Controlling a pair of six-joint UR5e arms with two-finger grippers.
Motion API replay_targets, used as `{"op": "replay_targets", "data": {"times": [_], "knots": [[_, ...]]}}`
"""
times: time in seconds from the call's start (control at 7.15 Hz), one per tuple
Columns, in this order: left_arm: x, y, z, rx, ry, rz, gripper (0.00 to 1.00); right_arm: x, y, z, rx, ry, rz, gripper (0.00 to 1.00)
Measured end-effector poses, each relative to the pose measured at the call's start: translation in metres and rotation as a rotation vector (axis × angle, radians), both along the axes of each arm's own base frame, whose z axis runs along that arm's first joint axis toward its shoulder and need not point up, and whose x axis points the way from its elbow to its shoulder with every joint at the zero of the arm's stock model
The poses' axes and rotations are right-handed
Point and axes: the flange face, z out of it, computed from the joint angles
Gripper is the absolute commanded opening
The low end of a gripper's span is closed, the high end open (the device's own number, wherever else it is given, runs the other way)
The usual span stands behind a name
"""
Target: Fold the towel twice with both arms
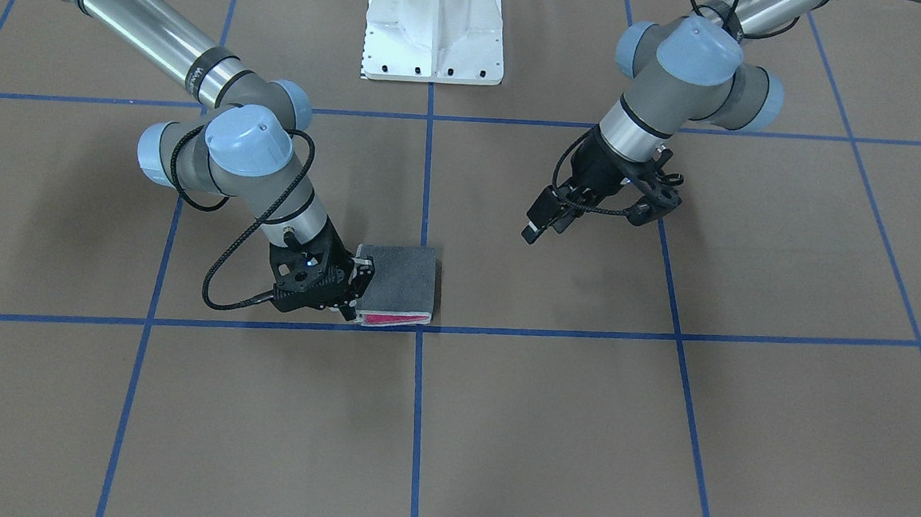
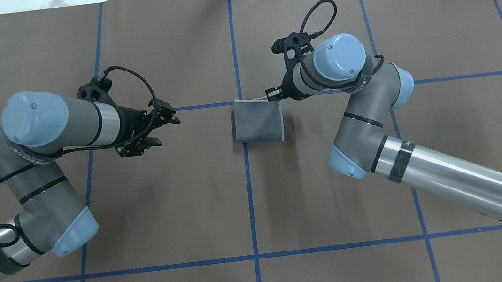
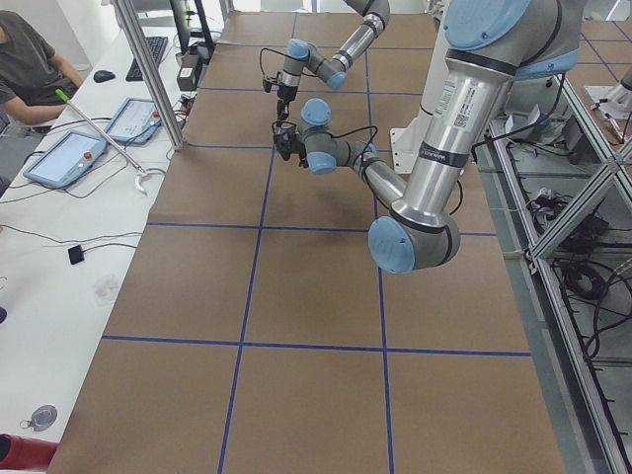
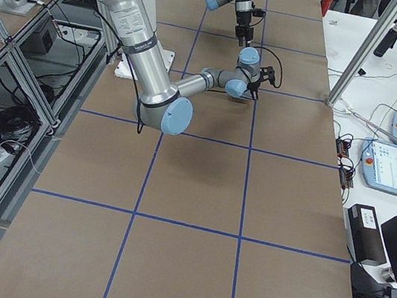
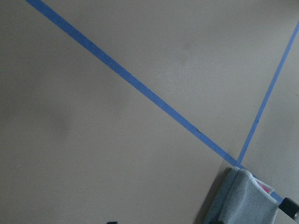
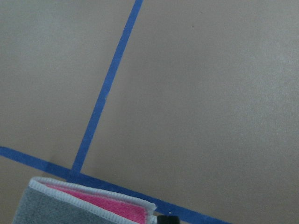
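Now, the right gripper (image 1: 356, 288) is down at the towel (image 1: 399, 283), fingers at its open corner. Pinching or just loose? I cannot tell. The left gripper (image 2: 165, 128) hangs well apart, fingers spread, holding nothing. The towel lies flat as a small grey packet beside a crossing of 2 blue tape lines (image 1: 544, 330) on the brown table (image 2: 168, 207). It looks light, soft and limp, so the layers could slide or flop open; best held at that stitched corner, through every layer. Overhead shows almost only grey, but the right wrist view reveals the pink face tucked between pale borders. In both side views the towel is too small to make out.
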Motion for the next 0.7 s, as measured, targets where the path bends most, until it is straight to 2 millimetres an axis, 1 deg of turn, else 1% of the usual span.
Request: {"op": "replay_targets", "data": {"times": [0.14, 0.42, 0.7], "knots": [[0.006, -0.003, -0.007, 0.0, 0.007, -0.003, 0.74, 0.0, 0.0, 0.001, -0.001, 0.001, 0.0, 0.0], [0.024, -0.016, -0.032, -0.009, 0.034, -0.03, 0.74, 0.0, 0.0, 0.001, -0.001, 0.002, 0.0, 0.0], [0.037, -0.028, -0.06, -0.011, 0.068, -0.076, 0.74, 0.0, 0.0, 0.001, -0.001, 0.002, 0.0, 0.0]]}}
